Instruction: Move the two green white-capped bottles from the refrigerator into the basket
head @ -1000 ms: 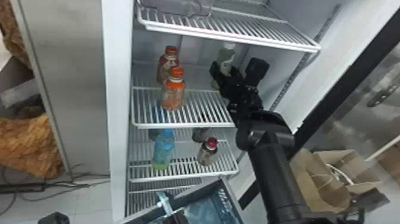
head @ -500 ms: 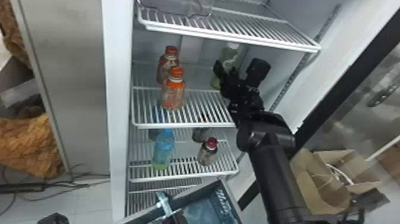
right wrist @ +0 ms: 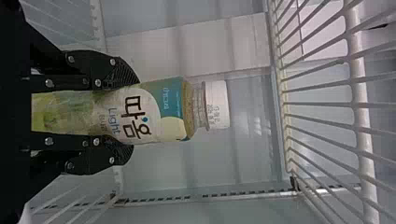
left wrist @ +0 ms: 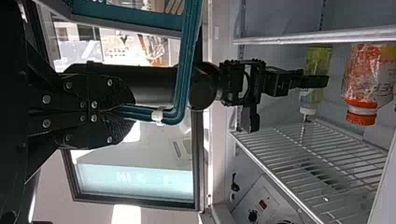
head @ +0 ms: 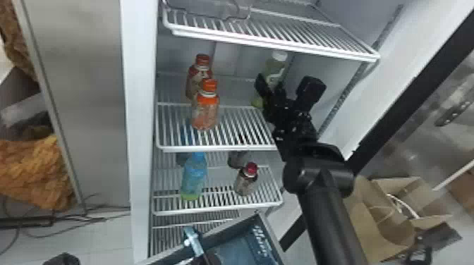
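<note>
Head view: above the shelf [head: 218, 149], the right gripper [head: 271, 82] pinches one green bottle [head: 277, 68], not yet basketed; below that shelf, the left gripper [left wrist: 131, 110] clasps the basket [head: 225, 231]. The second's whereabouts I cannot tell.

On the fridge's [head: 141, 141] middle shelf [head: 225, 148], at the left, the front bottle [head: 205, 114] stands just before the rear bottle [head: 195, 79]; the third bottle [head: 277, 68] is to their right, between the fingers of the right end effector [head: 270, 84]. On the lower shelf [head: 225, 208] stand a left bottle [head: 194, 174] and a right bottle [head: 245, 181], the basket [head: 225, 232] is before the shelves, and a box [head: 374, 225] is right of the fridge
</note>
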